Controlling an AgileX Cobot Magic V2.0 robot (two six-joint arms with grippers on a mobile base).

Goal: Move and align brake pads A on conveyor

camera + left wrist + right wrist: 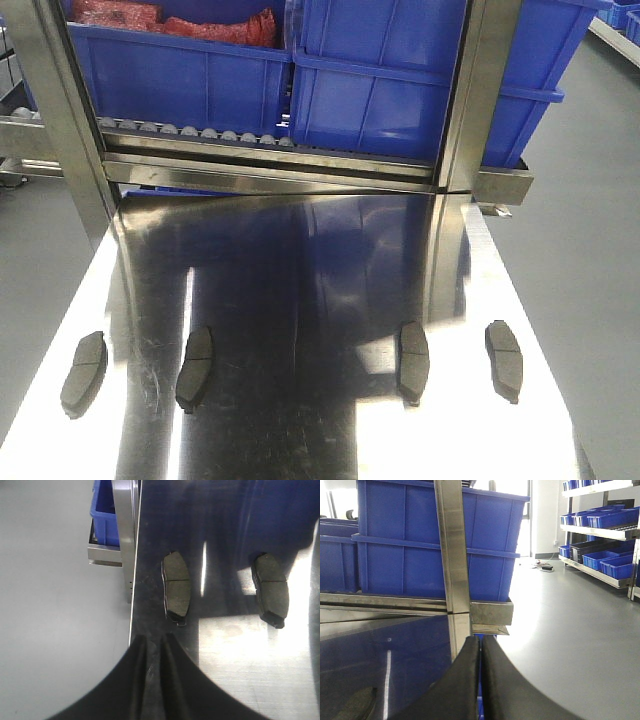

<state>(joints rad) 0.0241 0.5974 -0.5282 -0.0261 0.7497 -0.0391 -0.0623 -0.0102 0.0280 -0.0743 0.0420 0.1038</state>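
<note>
The four brake pads A lie flat on the shiny steel tabletop, in a loose row across its near half. They are the leftmost pad, the second pad, the third pad and the rightmost pad. Each points its long side away from the robot. The left two tilt a little one way and the right two sit straighter, so the row is not yet square. The gaps are uneven as well: the two in the middle are well apart, while each outer pair sits closer. None touches another.

The conveyor shows behind the tabletop, and no pad is on it. By that measure the task looks to be at its start, with all four pads left to lift, carry over and line up.

The left gripper hangs above the near left edge of the tabletop, just short of the leftmost pad. Its fingers stand slightly apart with nothing between them. The right gripper has its fingers pressed together and carries nothing. It points toward the far right corner, at the steel upright. A dark shape low in the right wrist view may be one of the pads, but it is too blurred to say.

Beyond the tabletop, the roller conveyor holds the blue bins. More bins sit on shelving off to the right.
</note>
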